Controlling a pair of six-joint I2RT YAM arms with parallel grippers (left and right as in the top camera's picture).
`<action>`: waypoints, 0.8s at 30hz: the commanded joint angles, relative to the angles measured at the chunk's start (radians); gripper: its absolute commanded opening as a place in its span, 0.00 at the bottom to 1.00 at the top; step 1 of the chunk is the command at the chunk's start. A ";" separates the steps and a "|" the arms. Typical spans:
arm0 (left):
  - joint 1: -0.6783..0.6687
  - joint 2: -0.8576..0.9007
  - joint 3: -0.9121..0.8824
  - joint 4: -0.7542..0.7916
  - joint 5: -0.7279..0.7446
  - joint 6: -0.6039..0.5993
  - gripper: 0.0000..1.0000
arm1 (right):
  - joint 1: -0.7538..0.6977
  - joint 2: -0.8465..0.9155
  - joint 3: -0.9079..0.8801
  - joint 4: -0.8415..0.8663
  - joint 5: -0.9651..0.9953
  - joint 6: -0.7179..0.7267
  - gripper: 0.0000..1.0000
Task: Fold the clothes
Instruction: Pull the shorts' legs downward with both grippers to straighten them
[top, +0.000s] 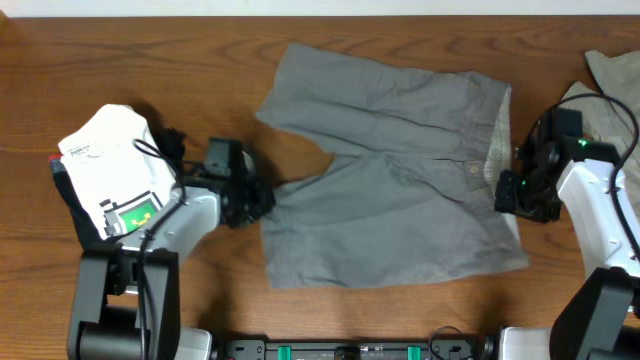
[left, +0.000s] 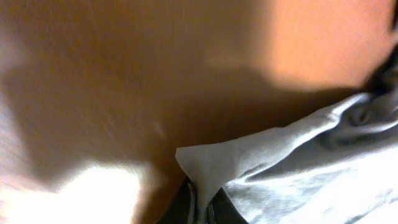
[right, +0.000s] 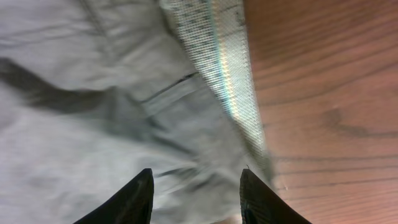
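Observation:
The grey shorts (top: 390, 175) lie spread on the wooden table, waistband to the right and two legs to the left. My left gripper (top: 262, 198) is at the near leg's hem corner and is shut on the shorts' fabric (left: 214, 168); its fingers (left: 200, 208) pinch that corner. My right gripper (top: 512, 192) is at the waistband end. In the right wrist view its fingers (right: 196, 193) are open over the grey cloth (right: 93, 112), beside the woven inner waistband (right: 217, 56).
A folded white garment with a green print (top: 115, 170) lies at the left, behind the left arm. Another khaki garment (top: 612, 85) lies at the far right edge. Bare wooden table (top: 150, 60) surrounds the shorts.

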 joint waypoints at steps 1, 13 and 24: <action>0.036 -0.011 0.080 -0.011 -0.040 0.090 0.12 | -0.008 0.005 -0.028 0.010 -0.013 0.041 0.44; 0.045 -0.014 0.240 -0.463 -0.034 0.212 0.53 | -0.008 0.005 -0.055 -0.053 -0.016 0.054 0.45; 0.028 -0.014 0.148 -0.612 -0.034 0.219 0.53 | -0.040 0.005 -0.276 0.132 0.017 0.224 0.47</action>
